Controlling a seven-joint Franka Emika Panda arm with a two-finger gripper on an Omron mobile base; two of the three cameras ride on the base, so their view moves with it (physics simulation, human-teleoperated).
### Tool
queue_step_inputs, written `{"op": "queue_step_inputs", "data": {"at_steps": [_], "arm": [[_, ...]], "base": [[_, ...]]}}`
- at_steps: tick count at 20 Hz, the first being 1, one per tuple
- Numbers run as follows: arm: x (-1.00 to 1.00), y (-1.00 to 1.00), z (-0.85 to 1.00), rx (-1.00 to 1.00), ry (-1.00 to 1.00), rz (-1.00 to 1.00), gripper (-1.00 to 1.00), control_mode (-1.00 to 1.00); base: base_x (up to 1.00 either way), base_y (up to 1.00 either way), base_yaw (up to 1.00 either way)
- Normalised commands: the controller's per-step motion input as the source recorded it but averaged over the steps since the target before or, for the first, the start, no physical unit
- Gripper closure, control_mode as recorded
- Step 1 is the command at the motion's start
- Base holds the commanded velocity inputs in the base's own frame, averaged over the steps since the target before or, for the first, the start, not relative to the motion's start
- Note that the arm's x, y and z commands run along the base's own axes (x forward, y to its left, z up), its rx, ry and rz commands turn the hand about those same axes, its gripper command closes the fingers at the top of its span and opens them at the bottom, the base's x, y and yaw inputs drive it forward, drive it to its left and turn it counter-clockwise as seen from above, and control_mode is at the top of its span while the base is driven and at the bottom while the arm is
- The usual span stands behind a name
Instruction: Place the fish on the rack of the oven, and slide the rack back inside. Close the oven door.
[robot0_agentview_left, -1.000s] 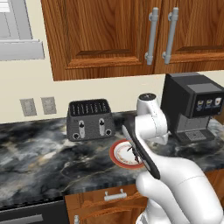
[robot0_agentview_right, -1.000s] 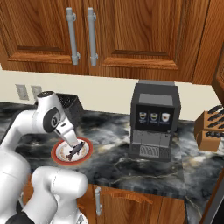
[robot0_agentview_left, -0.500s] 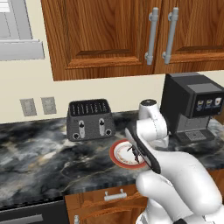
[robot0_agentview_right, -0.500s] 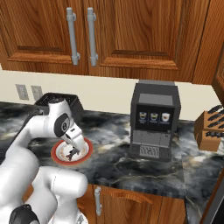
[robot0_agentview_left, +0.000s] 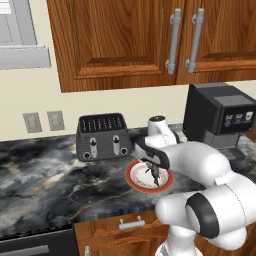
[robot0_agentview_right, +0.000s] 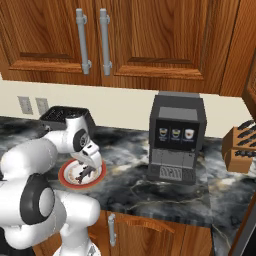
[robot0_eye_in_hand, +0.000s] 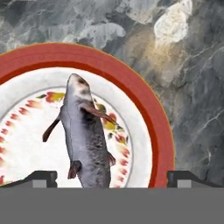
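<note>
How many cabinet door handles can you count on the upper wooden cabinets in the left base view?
2. Both are vertical silver bars on the upper cabinets, side by side above the coffee machine: the left handle and the right handle. Others may lie beyond the frame's edges.

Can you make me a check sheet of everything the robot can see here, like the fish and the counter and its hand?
Surface: dark marbled counter.
Job's things: fish lies on the red-rimmed plate, not gripped.
Clutter: toaster, coffee machine, knife block.
Grippers: gripper open, low over the fish, one fingertip on each side.
Cables: nothing seen.
Surroundings: wood cabinets above, wall outlets.
</note>
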Motion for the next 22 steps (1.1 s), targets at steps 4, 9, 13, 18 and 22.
{"op": "queue_step_inputs", "data": {"at_steps": [4, 9, 13, 18, 22], "arm": [[0.49, 0.09, -0.17, 0.0, 0.01, 0.0, -1.0, -1.0], [0.13, 0.02, -0.26, 0.0, 0.0, -0.01, -1.0, -1.0], [-0.05, 0.0, -0.32, 0.0, 0.0, -0.05, -1.0, -1.0], [-0.11, 0.0, -0.31, 0.0, 0.0, -0.07, -1.0, -1.0], [-0.06, 0.0, -0.34, 0.0, 0.0, -0.07, -1.0, -1.0]], "base": [[0.0, 0.0, 0.0], [0.0, 0.0, 0.0], [0.0, 0.0, 0.0], [0.0, 0.0, 0.0], [0.0, 0.0, 0.0]]}}
